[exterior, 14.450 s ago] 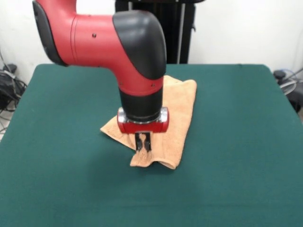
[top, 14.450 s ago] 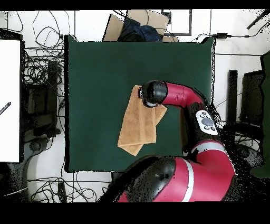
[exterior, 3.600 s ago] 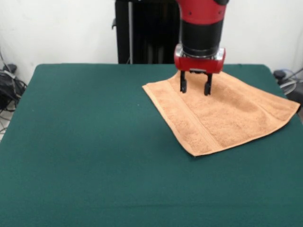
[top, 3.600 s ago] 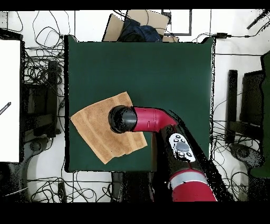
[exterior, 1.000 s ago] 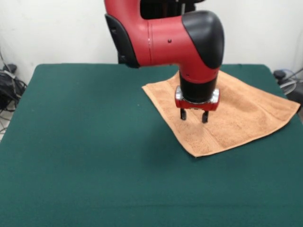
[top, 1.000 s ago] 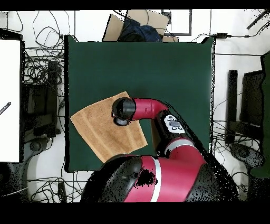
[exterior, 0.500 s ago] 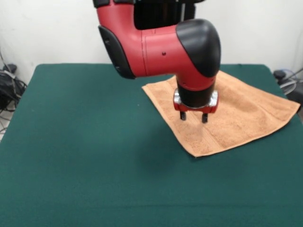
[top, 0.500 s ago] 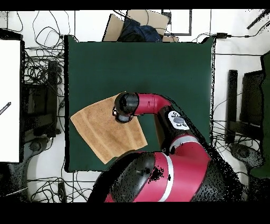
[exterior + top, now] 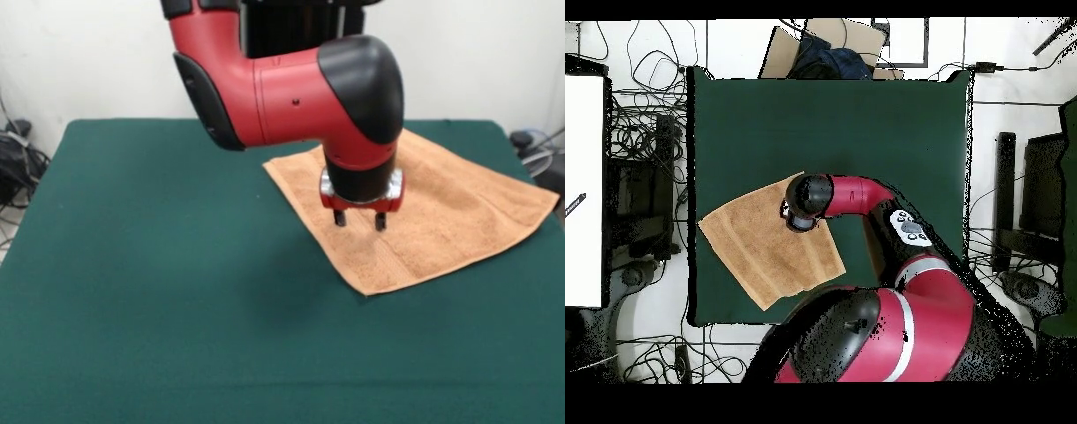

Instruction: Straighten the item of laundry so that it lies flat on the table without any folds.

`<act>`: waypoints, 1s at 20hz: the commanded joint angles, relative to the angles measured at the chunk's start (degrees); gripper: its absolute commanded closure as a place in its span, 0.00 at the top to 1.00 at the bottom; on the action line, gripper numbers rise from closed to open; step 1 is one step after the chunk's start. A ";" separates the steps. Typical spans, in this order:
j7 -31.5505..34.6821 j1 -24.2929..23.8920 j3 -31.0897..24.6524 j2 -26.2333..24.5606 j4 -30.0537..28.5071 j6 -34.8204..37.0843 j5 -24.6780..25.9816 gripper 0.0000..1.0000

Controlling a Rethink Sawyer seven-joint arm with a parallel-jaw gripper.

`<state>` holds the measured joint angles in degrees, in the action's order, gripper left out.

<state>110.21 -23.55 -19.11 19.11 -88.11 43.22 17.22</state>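
The peach-orange towel [image 9: 441,208] lies spread open and flat on the green table [image 9: 159,291], at the right side in the front view, with one corner reaching the table's right edge. In the overhead view the towel [image 9: 760,250] is at the table's [image 9: 865,130] left side, near the robot's end. A woven band runs along its left edge. My gripper [image 9: 358,219] hangs open and empty just above the towel's left part, its two fingers apart. In the overhead view the arm's wrist [image 9: 808,200] hides the gripper.
Cables and equipment lie on the floor round the table. A cardboard box with dark cloth [image 9: 827,50] sits beyond the table's far edge. A white surface [image 9: 583,190] stands at the left of the overhead view.
The gripper has opened and has shifted to the right in the front view and a little toward the back since the earliest pictures. The towel was bunched up then and now lies spread open further right.
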 commanded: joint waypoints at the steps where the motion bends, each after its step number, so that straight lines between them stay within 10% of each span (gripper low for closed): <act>1: -9.98 -2.70 -3.59 -1.83 4.89 -7.35 6.84 1.00; 19: -7.05 -2.37 -3.77 1.08 3.07 -7.40 9.91 1.00; 20: -6.74 -2.28 -3.75 1.19 3.10 -7.19 10.15 0.00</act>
<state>110.19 -25.06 -21.14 19.63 -88.52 43.43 21.02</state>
